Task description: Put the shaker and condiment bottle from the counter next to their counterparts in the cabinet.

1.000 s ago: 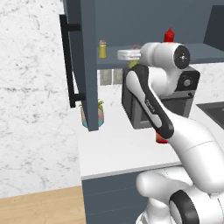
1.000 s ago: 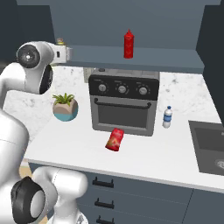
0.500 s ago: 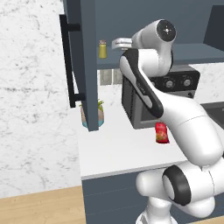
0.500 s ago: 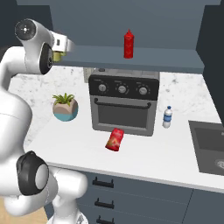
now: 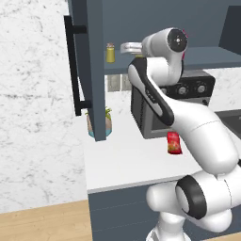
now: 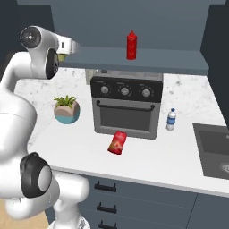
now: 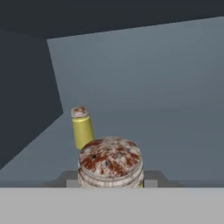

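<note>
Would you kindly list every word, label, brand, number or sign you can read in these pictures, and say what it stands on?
No text can be read anywhere.
condiment bottle: a yellowish patterned label, too blurred to read.
water bottle: a label band, too small to read.
toaster oven: plain knobs, no readable markings.
shaker held in the gripper: speckled cap, no text.

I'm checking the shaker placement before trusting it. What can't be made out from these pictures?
- Held shaker: hand view shows its cap; the gripper's grey housing hides the body and the jaws' grip.
- Whether it rests on the cabinet shelf: hidden in both base views by the arm.
- Condiment bottle label: too small to read, right base view.
- Gap to the other shaker: unclear.
</note>
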